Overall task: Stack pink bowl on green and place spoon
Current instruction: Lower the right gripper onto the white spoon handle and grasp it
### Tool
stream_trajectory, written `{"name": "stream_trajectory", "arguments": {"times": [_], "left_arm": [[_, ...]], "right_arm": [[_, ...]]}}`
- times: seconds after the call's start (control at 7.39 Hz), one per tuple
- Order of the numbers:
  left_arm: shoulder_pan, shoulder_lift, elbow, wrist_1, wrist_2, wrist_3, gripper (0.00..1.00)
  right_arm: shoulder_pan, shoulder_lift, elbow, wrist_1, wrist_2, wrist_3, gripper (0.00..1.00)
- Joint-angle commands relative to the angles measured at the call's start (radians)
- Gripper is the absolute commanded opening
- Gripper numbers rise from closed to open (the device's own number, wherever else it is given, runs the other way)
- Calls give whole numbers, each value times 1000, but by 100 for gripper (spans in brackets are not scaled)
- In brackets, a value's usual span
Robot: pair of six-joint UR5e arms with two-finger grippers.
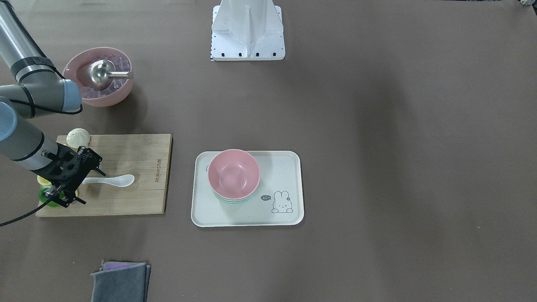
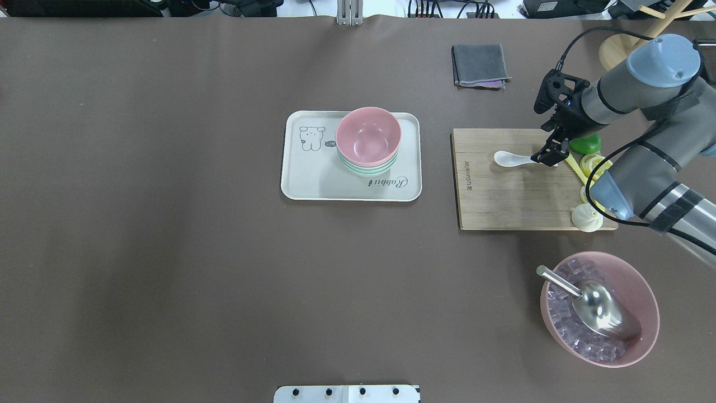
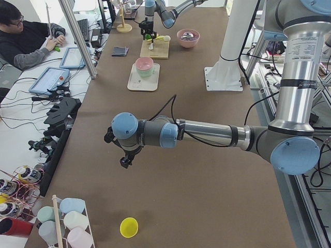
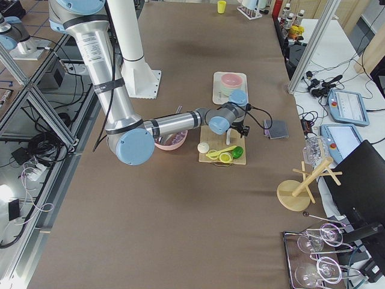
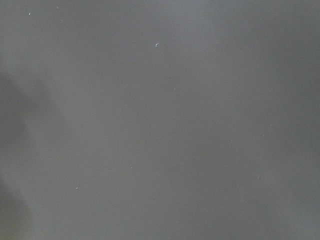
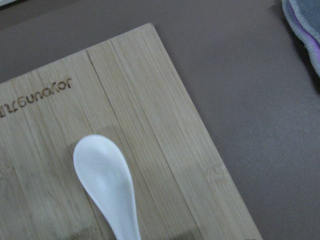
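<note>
The pink bowl [image 1: 234, 173] sits nested on the green bowl [image 1: 235, 201] on the cream rabbit tray [image 1: 285, 167]; the stack also shows in the overhead view [image 2: 368, 136]. The white spoon [image 1: 113, 180] lies flat on the wooden board [image 1: 138, 151], its scoop towards the tray. My right gripper [image 1: 92, 187] is low over the spoon's handle end with its jaws apart, one on each side of the handle. The right wrist view shows the spoon's scoop [image 6: 107, 185] on the board. My left gripper [image 3: 124, 160] shows only in the exterior left view, over bare table; it is open.
A pink bowl of ice cubes with a metal scoop [image 2: 598, 316] stands near the robot's right. A white bun [image 1: 78, 137], a green piece [image 2: 585, 144] and yellow pieces [image 2: 592, 163] lie at the board's outer edge. A folded grey cloth [image 2: 480, 65] lies beyond the board.
</note>
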Motion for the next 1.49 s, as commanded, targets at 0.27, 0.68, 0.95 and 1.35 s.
{"name": "stream_trajectory", "arguments": {"times": [0.27, 0.68, 0.95, 1.35], "left_arm": [[1, 3, 0, 1, 0, -3, 99], [1, 12, -1, -1, 0, -3, 99], [1, 13, -1, -3, 0, -3, 99], [1, 12, -1, -3, 0, -3, 99]], "right_arm": [[-30, -21, 8, -2, -68, -22, 68], [-32, -42, 38, -7, -56, -20, 68], [-33, -44, 40, -7, -60, -20, 68], [-41, -40, 31, -11, -66, -19, 67]]}}
